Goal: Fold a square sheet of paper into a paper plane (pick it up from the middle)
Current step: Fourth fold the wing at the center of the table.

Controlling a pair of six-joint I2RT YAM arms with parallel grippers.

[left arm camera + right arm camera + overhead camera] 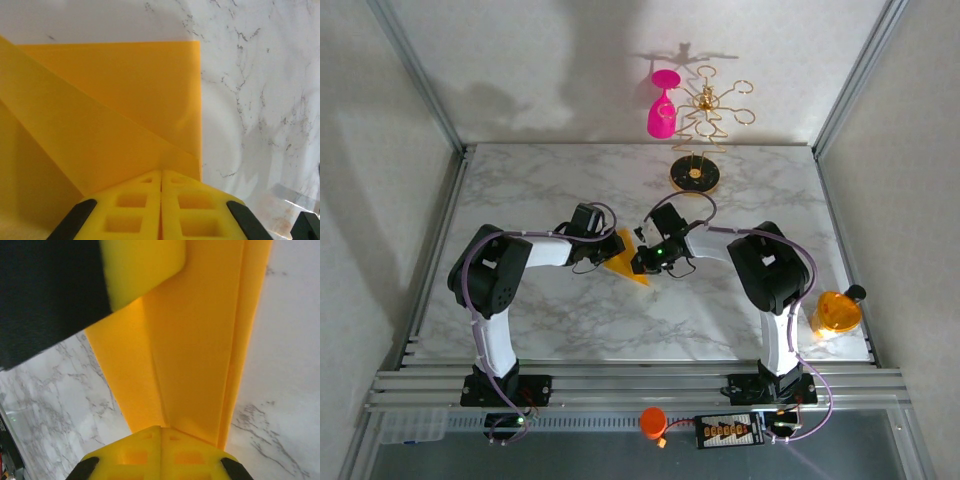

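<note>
Yellow fingers of the left gripper are pressed flat together, and the paper runs right up to their seam, so the gripper is pinched closed on it. From there a folded flap lies over a flat layer. Its crease slants from the fingertips up toward the far left, and the paper's straight right edge runs directly away from the gripper over the marble counter.

The right gripper is likewise closed on the paper, with a crease meeting the line between its fingers. In its wrist view the paper is a long, narrow folded strip. The long axis runs straight away from the fingers, and stacked layer edges show along the right side. At the far end, a yellow finger of the left gripper on its black body sits over the strip.

From above, the paper is a small orange wedge between the two grippers. Its longest edge runs from the far side toward the near right, and its sharpest corner points near-right. Whether it is lifted off the counter I cannot tell.

It lies on the near side of the gold stand, slightly left and well apart. A pink glass hangs on the stand's left. An orange see-through jar sits far to the stand's near right.
</note>
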